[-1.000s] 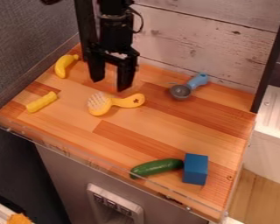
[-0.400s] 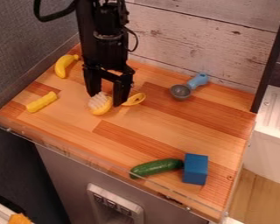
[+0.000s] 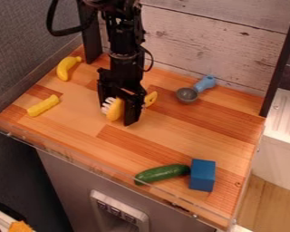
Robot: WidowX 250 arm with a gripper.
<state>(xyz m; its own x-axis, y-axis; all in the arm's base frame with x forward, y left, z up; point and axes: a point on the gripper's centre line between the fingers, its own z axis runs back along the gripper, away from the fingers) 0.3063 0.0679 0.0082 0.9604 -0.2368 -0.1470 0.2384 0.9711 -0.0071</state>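
My black gripper [image 3: 117, 115] is down at the yellow, white-bristled hairbrush [image 3: 115, 110]; can't tell if open or clamped. Blue-handled grey scoop [image 3: 186, 94] well apart, near the whitewashed plank wall [image 3: 202, 41].

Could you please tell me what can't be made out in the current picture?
All in the camera view:
- The middle of the yellow brush: hidden behind part of the black gripper.
- Whether the gripper is clamped on the brush: its own near side covers the contact.
- The orange thing at lower left: cut off by the bottom edge, so I can't say what it is.
- Markings on the gray panel: too small.
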